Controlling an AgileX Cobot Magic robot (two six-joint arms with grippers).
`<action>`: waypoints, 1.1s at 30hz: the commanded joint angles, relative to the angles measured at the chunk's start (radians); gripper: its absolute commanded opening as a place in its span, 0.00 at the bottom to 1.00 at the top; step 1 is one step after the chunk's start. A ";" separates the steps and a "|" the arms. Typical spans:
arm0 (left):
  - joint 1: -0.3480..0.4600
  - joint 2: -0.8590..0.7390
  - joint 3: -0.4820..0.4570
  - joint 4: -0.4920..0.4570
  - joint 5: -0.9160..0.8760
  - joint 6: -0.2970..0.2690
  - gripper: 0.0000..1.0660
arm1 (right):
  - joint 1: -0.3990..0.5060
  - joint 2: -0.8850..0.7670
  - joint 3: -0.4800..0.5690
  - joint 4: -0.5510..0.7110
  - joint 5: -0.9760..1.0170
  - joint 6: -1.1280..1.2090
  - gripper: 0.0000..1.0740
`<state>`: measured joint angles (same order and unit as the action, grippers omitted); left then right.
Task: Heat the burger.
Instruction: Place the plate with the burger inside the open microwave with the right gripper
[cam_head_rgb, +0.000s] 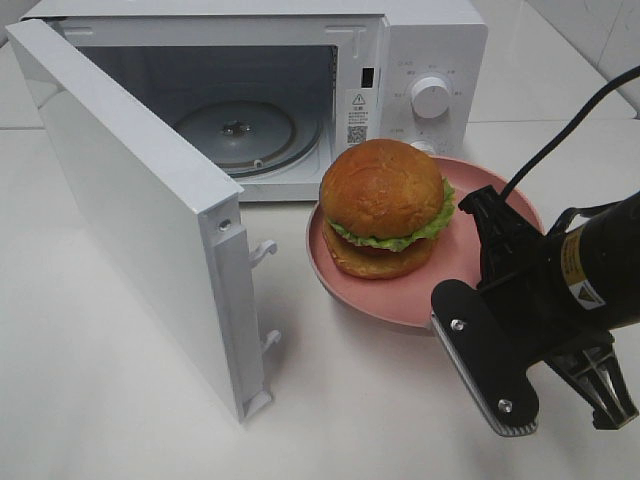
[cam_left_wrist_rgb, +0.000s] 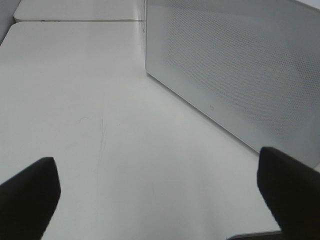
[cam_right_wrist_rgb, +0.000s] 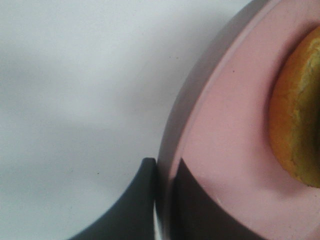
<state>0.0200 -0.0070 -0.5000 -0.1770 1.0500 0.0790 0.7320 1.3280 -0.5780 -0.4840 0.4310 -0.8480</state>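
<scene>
Right gripper (cam_right_wrist_rgb: 162, 172) jaws clamp the pink plate (cam_head_rgb: 470, 245) at its near-right rim, so the burger (cam_head_rgb: 385, 205) can enter the open microwave (cam_head_rgb: 420, 60) untouched. Left gripper (cam_left_wrist_rgb: 160, 182) jaws stand apart.

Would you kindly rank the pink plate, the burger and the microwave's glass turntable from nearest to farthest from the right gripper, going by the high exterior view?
1. The pink plate: its right-hand rim is clamped in the right gripper.
2. The burger: on the plate, just left of the gripper.
3. The glass turntable: inside the open microwave, back left.
</scene>
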 joint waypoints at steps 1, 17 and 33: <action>0.001 -0.023 0.002 0.000 -0.014 -0.001 0.94 | -0.023 -0.011 -0.006 0.045 -0.066 -0.092 0.00; 0.001 -0.023 0.002 0.000 -0.014 -0.001 0.94 | -0.172 -0.011 -0.006 0.383 -0.118 -0.571 0.00; 0.001 -0.023 0.002 0.000 -0.014 -0.001 0.94 | -0.227 -0.011 -0.006 0.535 -0.139 -0.813 0.00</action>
<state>0.0200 -0.0070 -0.5000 -0.1770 1.0500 0.0790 0.5110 1.3280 -0.5780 0.0400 0.3550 -1.6480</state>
